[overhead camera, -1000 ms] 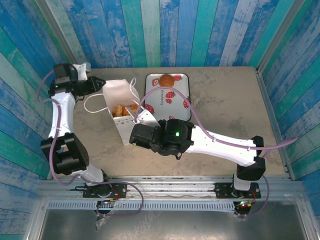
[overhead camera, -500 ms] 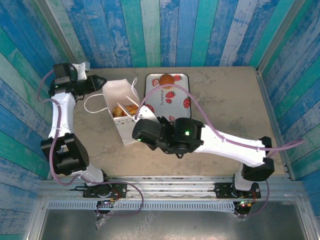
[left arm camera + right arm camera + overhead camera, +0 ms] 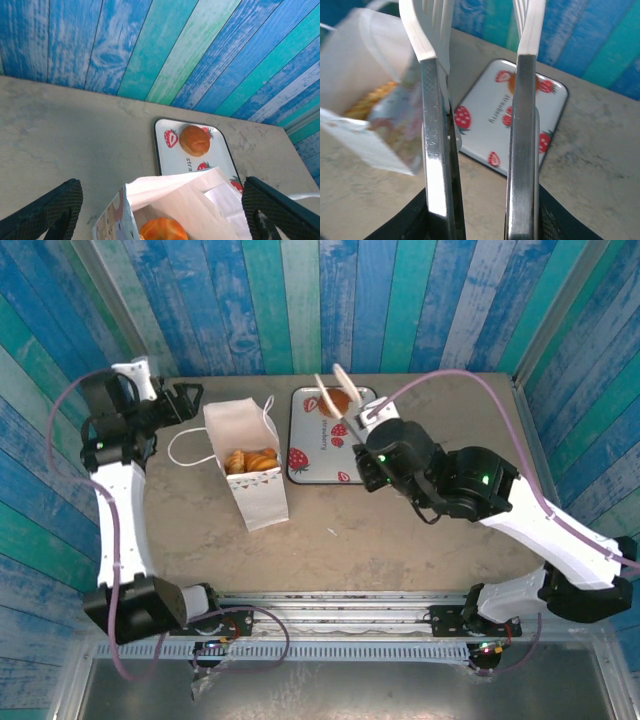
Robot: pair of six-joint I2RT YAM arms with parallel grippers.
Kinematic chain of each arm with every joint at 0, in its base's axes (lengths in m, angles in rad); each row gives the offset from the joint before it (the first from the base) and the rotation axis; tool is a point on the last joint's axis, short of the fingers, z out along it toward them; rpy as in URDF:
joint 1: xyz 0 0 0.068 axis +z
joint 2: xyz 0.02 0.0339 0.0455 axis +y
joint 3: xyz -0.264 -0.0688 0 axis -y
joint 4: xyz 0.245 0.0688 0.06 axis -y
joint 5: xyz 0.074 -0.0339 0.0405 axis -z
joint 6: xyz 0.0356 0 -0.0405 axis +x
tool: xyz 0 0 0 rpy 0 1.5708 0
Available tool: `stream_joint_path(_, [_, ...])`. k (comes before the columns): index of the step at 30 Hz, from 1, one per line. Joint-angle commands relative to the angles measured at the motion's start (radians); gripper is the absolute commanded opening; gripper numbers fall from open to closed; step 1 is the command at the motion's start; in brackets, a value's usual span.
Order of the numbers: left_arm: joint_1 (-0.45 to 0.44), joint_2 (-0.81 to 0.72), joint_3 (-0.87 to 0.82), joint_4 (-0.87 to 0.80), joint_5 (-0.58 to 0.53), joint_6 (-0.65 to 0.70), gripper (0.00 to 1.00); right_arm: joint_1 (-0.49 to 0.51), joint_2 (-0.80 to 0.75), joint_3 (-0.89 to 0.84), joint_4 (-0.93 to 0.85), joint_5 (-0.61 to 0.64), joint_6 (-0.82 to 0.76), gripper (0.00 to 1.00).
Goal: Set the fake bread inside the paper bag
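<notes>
The white paper bag (image 3: 258,490) stands open left of centre, with several golden fake bread pieces (image 3: 250,460) inside. One round brown bun (image 3: 338,400) lies on the strawberry tray (image 3: 315,455). My left gripper (image 3: 185,400) is open just left of the bag's rim, holding nothing. In the left wrist view its fingers (image 3: 50,210) straddle the bag (image 3: 200,200) above an orange piece (image 3: 162,230), with the bun (image 3: 194,140) beyond. My right gripper (image 3: 368,435) is shut on metal tongs (image 3: 335,385). The tongs' (image 3: 435,100) white tips are apart and empty, high above the bun.
The tray (image 3: 490,135) lies close to the bag's (image 3: 365,90) right side at the table's back. Blue plank walls enclose the table on three sides. The bag's cord handle (image 3: 185,445) loops out to the left on the tabletop.
My left gripper opened and drew back left off the bag's rim. The right arm swung from in front of the bag to the right, bringing the tongs over the tray's bun.
</notes>
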Motion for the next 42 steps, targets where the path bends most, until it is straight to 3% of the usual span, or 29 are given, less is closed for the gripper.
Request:
stream_joint_path(1, [0.003,-0.115,-0.051,0.060,-0.075,-0.018,0.91,-0.123,-0.032,-0.109,0.085,-0.108,-0.007,0.41])
stream_joint_path(5, [0.004,-0.209,-0.109,0.066,-0.118,-0.013,0.97,-0.273,-0.023,-0.228,0.163,-0.240,-0.023,0.42])
stream_joint_path(10, [0.004,-0.277,-0.132,0.030,-0.124,0.003,0.98,-0.416,0.056,-0.325,0.278,-0.397,-0.037,0.41])
stream_joint_path(18, [0.004,-0.395,-0.204,0.037,-0.114,0.015,1.00,-0.550,0.320,-0.220,0.311,-0.502,-0.082,0.43])
stream_joint_path(29, [0.004,-0.456,-0.256,0.068,-0.104,0.016,0.98,-0.614,0.572,-0.038,0.276,-0.575,-0.099,0.47])
stream_joint_path(42, [0.004,-0.443,-0.264,0.065,-0.118,0.021,0.97,-0.621,0.710,0.074,0.248,-0.626,-0.141,0.57])
